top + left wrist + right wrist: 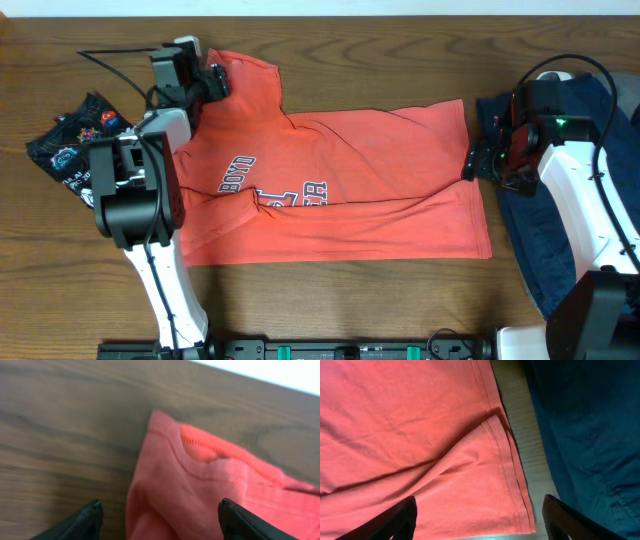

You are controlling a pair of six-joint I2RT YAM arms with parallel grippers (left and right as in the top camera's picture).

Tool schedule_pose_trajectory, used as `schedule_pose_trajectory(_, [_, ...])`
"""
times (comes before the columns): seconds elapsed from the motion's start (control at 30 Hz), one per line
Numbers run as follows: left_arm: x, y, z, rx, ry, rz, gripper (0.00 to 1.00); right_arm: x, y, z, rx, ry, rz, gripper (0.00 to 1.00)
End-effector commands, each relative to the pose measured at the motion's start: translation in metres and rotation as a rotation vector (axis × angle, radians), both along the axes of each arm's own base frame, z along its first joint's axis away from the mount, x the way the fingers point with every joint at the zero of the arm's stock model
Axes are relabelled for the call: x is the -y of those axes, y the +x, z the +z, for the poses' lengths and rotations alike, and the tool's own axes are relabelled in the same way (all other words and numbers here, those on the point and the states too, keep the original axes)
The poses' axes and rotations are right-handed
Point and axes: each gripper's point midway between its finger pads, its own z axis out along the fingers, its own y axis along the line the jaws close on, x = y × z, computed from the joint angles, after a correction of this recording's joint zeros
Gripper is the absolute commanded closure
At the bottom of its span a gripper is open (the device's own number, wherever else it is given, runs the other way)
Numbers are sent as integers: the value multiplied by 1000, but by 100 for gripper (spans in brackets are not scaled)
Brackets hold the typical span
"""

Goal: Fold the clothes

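T-shirt [380, 170] ctr, printed tee [65, 150] L, plain garment [540, 250] R.

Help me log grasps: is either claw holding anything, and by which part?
Nothing is held. The left claw is open above a stitched edge of the red T-shirt; the right claw is open above its hem.

Table [400, 300]: dark brown wood, grain running 9 to 3 o'clock, fills the overhead view. White strip [400, 7] beyond its far edge at 12 o'clock. The same white shows at 1 o'clock in the left wrist view.
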Motion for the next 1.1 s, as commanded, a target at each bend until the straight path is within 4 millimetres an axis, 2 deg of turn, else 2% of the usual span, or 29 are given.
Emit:
schedule_pose_trajectory(0.0, [11, 4, -8, -2, 10, -23, 30, 2, 3, 6, 20, 5, 1, 22])
schedule_pose_trajectory(0.07, [18, 3, -13, -15, 9, -35, 43, 2, 3, 6, 19, 5, 1, 22])
schedule_pose_trajectory(0.17, [27, 0, -16, -32, 8, -50, 80, 1, 3, 6, 18, 8, -12, 24])
schedule_pose_trajectory(0.2, [29, -1, -17, -39, 7, -53, 88, 1, 3, 6, 19, 8, -14, 24])
schedule_pose_trajectory(0.27, [29, -4, -18, -56, 6, -53, 95, 2, 4, 6, 22, 8, -14, 24])
schedule_pose_trajectory(0.4, [27, -10, -5, -81, 3, -47, 94, 2, 9, 7, 43, 7, -13, 30])
schedule_pose_trajectory(0.57, [27, -21, 40, -82, 3, -47, 94, 3, 22, 2, 58, 4, -3, 31])
schedule_pose_trajectory(0.7, [28, -37, 71, -105, -7, -41, 94, 4, 43, -5, 46, 0, 21, 30])
schedule_pose_trajectory(0.77, [29, -45, 80, -122, -9, -41, 94, 6, 62, -8, 45, -8, 21, 30])
schedule_pose_trajectory(0.87, [30, -56, 83, -160, -12, -41, 94, 8, 98, -14, 75, -10, 21, 30])
schedule_pose_trajectory(0.97, [30, -64, 79, -199, -15, -41, 94, 9, 131, -24, 104, -10, 18, 30])
schedule_pose_trajectory(1.07, [31, -70, 74, -230, -19, -42, 94, 8, 158, -43, 127, -8, 22, 30])
